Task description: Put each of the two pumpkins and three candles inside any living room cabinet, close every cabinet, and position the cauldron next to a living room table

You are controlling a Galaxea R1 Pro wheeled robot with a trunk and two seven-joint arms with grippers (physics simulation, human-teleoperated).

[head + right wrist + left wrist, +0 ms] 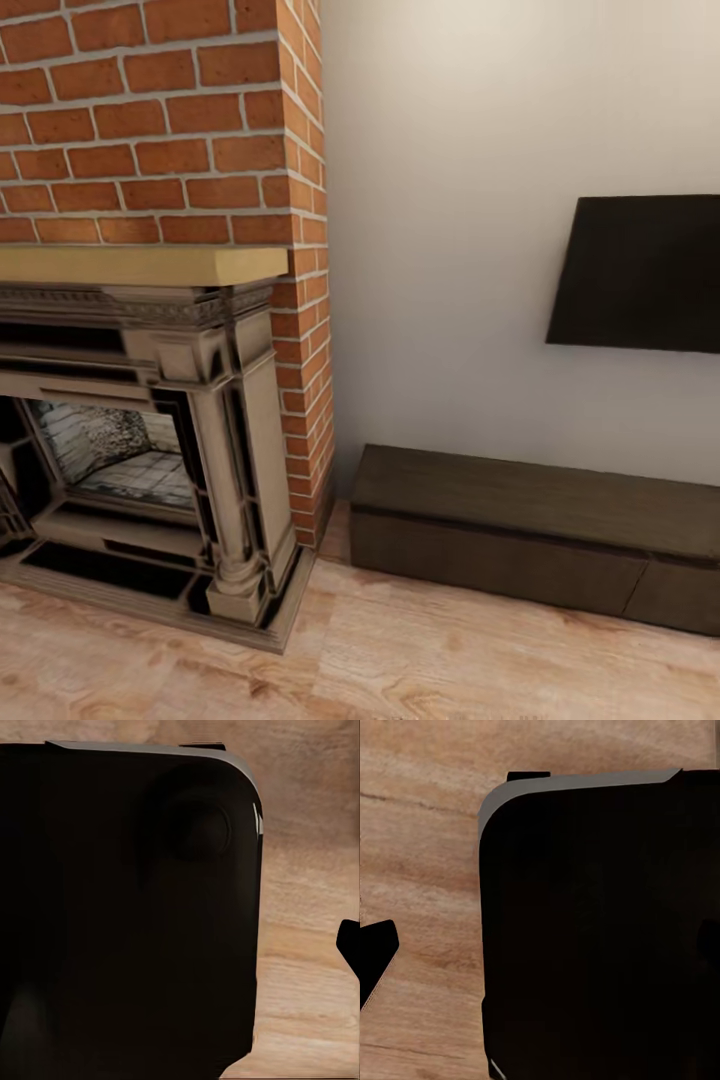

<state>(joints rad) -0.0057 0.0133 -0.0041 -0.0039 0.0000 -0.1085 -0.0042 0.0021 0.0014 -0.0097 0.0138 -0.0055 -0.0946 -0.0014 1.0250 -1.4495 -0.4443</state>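
The cabinet (520,510) is a long low dark brown unit against the pale wall at the right of the head view. Its flat fronts all sit flush and shut, and its top is bare. The pumpkins, candles, cauldron and table are out of view. Both wrist views look down at the wooden floor past a large black rounded body of the robot (600,930) (127,907). A dark tip (375,964) pokes in at the edge of the left wrist view, and another dark tip (349,945) at the edge of the right wrist view. How the jaws stand is not readable.
A stone fireplace (150,440) with a yellow mantel (140,265) juts out from a red brick chimney (170,120) at the left. A black TV screen (640,275) hangs on the wall above the cabinet. Wooden floor (420,660) stretches in front of both.
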